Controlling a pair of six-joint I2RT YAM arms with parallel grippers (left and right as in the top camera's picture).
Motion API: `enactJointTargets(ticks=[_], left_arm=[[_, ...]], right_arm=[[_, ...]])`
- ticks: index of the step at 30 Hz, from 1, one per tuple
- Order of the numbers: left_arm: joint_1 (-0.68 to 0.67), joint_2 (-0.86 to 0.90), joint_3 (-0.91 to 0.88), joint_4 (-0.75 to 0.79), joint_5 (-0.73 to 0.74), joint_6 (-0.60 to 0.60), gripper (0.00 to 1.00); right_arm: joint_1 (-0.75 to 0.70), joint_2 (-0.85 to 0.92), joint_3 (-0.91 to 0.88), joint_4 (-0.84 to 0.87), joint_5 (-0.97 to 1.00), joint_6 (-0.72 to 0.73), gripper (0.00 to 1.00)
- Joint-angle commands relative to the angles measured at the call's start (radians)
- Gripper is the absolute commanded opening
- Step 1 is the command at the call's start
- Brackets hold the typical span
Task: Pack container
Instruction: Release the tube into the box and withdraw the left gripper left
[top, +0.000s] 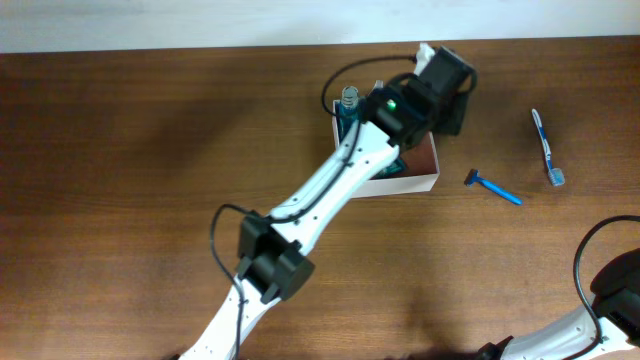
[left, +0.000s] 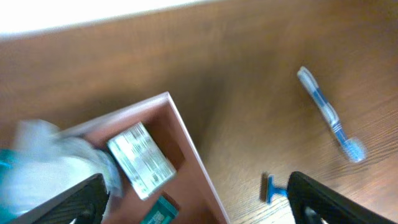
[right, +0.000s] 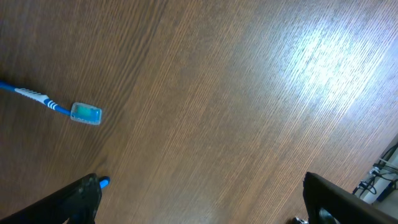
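Note:
The container (top: 408, 184), a shallow white-walled box with a reddish-brown inside, sits at the table's far middle. My left gripper (top: 446, 86) hovers above its far right corner. In the left wrist view the left gripper (left: 196, 208) is open, its fingers (left: 74, 200) wide apart and holding nothing. The container wall (left: 186, 144) runs between them. Inside lie a green-and-white packet (left: 140, 159), a teal item (left: 159, 215) and a blurred pale thing (left: 46, 163). My right gripper (right: 205, 205) is open over bare wood.
A blue razor (top: 494, 187) lies just right of the container, and a blue-and-white toothbrush (top: 547, 147) lies farther right. Both also show in the left wrist view: razor (left: 273, 188), toothbrush (left: 330, 116). The right arm (top: 612, 295) is at the bottom right corner.

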Motion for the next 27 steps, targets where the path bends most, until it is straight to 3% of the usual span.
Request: enactJointTargets(ticks=[1, 8, 16, 19, 27], left_arm=[[0.063, -0.222, 0.083, 0.007, -0.009, 0.095, 0.99], [0.219, -0.402, 0.084, -0.079, -0.143, 0.094, 0.99], [0.453, -0.459, 0.083, -0.377, -0.290, 0.041, 0.99], [0.581, -0.445, 0.081, -0.530, -0.288, -0.033, 0.99], [0.734, -0.372, 0.080, -0.667, -0.199, -0.045, 0.99]], right_arm=[[-0.001, -0.010, -0.002, 0.002, 0.019, 0.012, 0.99], [-0.001, -0.010, -0.002, 0.002, 0.019, 0.012, 0.99], [-0.001, -0.010, -0.002, 0.002, 0.019, 0.012, 0.99], [-0.001, -0.010, -0.002, 0.002, 0.019, 0.012, 0.99], [-0.001, -0.010, -0.002, 0.002, -0.132, 0.012, 0.99]])
